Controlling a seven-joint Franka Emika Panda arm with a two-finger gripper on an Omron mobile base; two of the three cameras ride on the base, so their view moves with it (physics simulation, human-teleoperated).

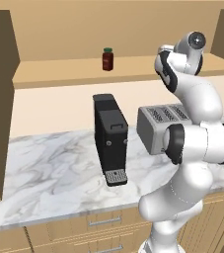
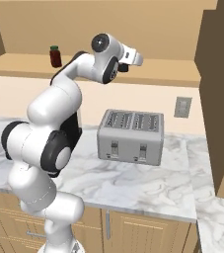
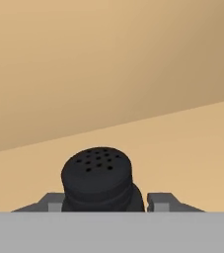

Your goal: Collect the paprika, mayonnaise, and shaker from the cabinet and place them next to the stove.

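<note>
Up at the cabinet (image 1: 133,69) shelf, my gripper (image 3: 103,203) sits w/ the shaker (image 3: 97,178) between its fingers; jaws look pinched on it, perforated black top facing the hand cam. Paprika (image 1: 107,59) stands upright on the same wood shelf, well to the left of my hand. Below: marble counter (image 1: 44,173) w/ a black coffee machine (image 1: 110,138) and a silver toaster (image 2: 131,136) beside it, wood drawers under, beige wall w/ an outlet (image 2: 183,106) at right.
</note>
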